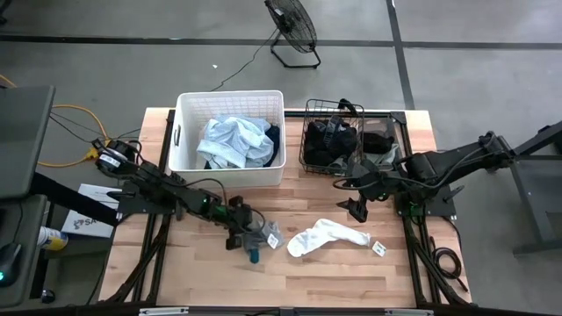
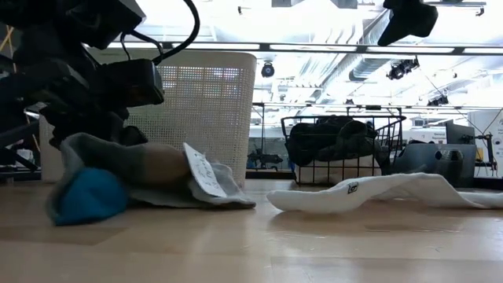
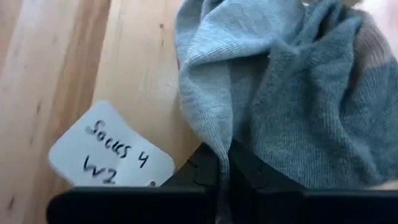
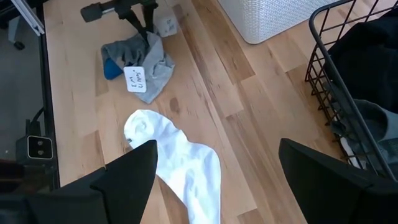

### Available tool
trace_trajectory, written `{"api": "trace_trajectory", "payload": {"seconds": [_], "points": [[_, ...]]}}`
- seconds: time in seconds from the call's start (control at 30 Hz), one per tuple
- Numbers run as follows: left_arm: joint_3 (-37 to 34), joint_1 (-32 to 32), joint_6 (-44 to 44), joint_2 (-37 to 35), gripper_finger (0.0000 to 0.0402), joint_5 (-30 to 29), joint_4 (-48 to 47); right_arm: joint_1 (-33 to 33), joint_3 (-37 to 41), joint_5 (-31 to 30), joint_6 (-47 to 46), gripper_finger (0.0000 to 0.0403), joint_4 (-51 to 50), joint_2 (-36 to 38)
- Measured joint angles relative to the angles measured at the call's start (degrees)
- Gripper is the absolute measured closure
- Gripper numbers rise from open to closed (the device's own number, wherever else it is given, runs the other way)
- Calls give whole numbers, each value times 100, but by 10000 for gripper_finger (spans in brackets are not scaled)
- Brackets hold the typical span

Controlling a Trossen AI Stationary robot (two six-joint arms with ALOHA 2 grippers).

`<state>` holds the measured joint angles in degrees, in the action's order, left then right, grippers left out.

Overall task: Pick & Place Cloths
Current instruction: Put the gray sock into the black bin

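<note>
Near the worktop's middle, the left gripper point(image 1: 239, 230) has its jaws pinched on a fold of the limp grey knit sock point(image 3: 292, 93); light, floppy, it will drape. The right gripper point(image 1: 356, 209) hangs with jaws apart.

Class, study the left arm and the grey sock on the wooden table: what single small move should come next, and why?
Probably a short straight lift. The left gripper has its jaws shut on a fold of the grey knitted sock with the blue toe, which lies on the wooden table with its white paper tag beside it. Raising it should clear the tabletop before carrying it toward the white plastic tub. The right gripper hangs open above the white sock.
</note>
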<state>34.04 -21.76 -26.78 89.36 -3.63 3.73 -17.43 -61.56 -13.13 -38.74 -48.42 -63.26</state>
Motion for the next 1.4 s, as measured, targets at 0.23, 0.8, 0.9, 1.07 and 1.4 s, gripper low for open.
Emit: {"api": "trace_trajectory", "payload": {"seconds": [0.23, 0.8, 0.9, 1.07, 1.4], "points": [[514, -14, 280, -285, 397, 212, -756, 0, 0, 1, 0, 76, 22, 0], [3516, -4, 2155, -400, 400, -1447, -3727, -70, 0, -45, 545, 76, 1315, -4], [3859, -2, 2375, -400, 401, -1833, -3735, -118, 0, -207, 716, 76, 1706, -4], [4333, 0, 2686, -400, 401, -2756, -3727, -149, 0, -534, 885, 76, 2250, -7], [4859, 2, 3625, -402, 401, -3381, -3533, -82, 0, -885, 1751, 76, 3476, -514]]}}
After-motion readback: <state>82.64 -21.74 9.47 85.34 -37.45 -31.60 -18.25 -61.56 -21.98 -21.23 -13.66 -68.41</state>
